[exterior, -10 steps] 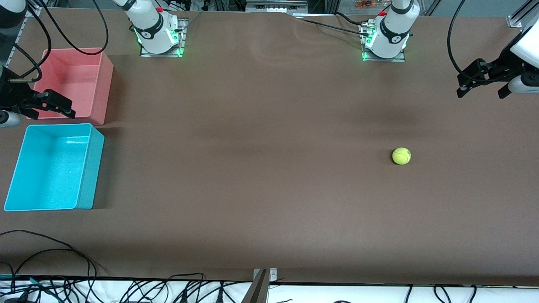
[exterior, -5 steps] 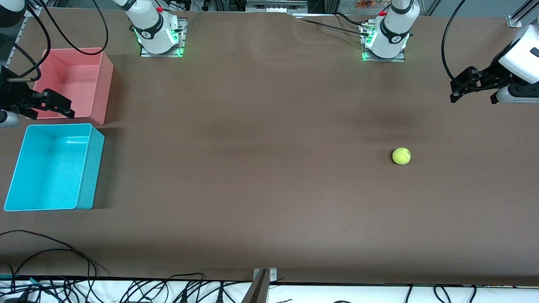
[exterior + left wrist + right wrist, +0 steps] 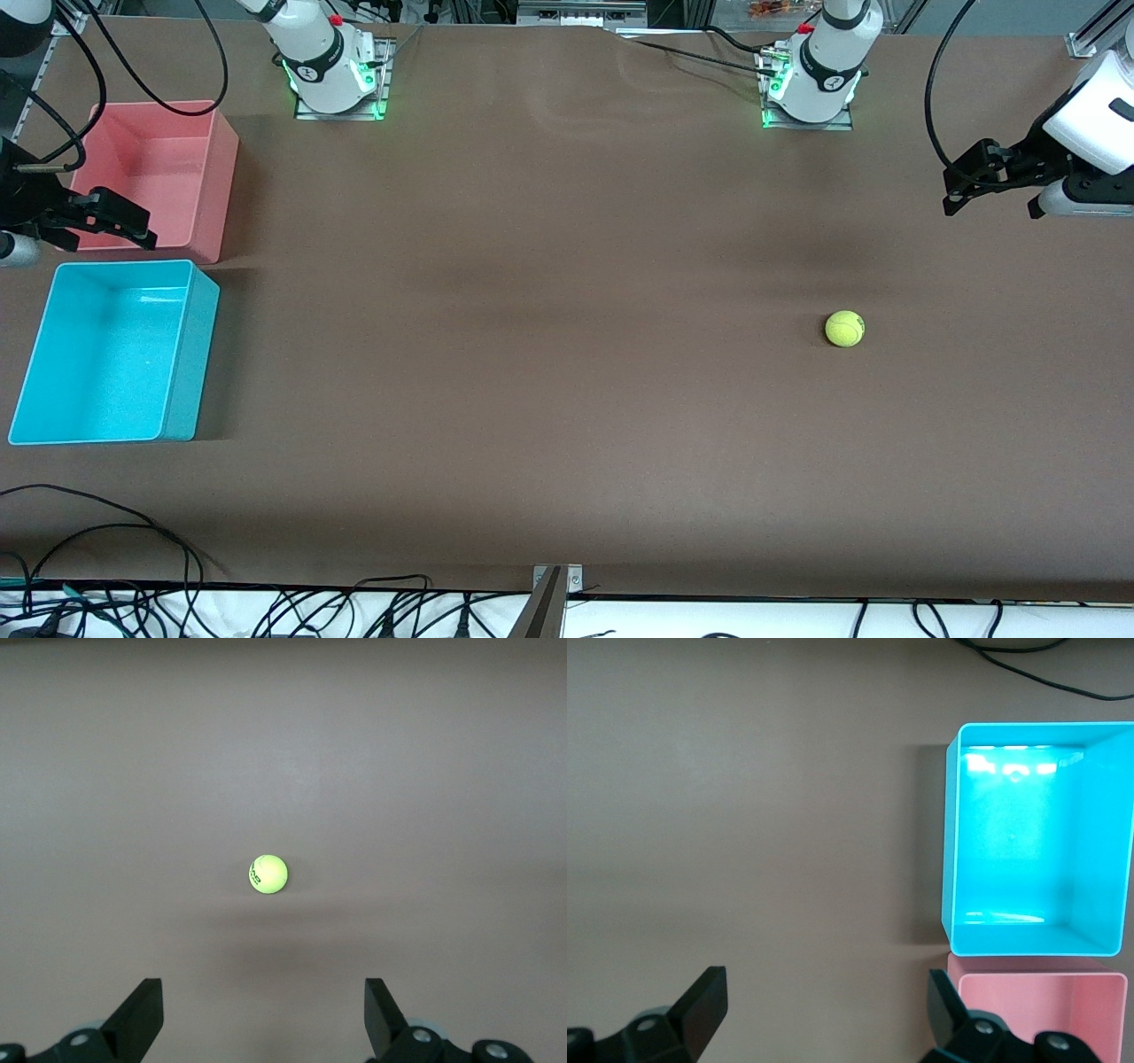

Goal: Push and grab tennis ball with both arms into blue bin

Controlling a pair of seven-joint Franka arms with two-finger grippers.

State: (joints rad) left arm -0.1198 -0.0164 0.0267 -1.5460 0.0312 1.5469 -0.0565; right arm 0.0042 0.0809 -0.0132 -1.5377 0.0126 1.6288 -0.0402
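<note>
While the tennis ball (image 3: 844,328) lies alone on the worktop toward the left arm's end, the left gripper (image 3: 992,190) hangs in the air over that end edge, well apart from the ball, fingers (image 3: 142,1014) spread wide with nothing between them; the left wrist view shows the ball (image 3: 267,874) out ahead of the spread fingers, centred on the gap. Right gripper (image 3: 111,220): over the pink bin (image 3: 159,168) at its wall nearest the blue bin, fingers (image 3: 704,1001) spread, holding nothing. Blue bin (image 3: 190,354): at the right arm's end edge of the worktop, nearer the front camera than the pink bin and just beside it; nothing inside. Worktop (image 3: 549,354): flat brown covering, arm bases bolted along the edge farthest from the front camera. Surroundings: black cables (image 3: 221,602) trailing along the edge nearest the front camera.
</note>
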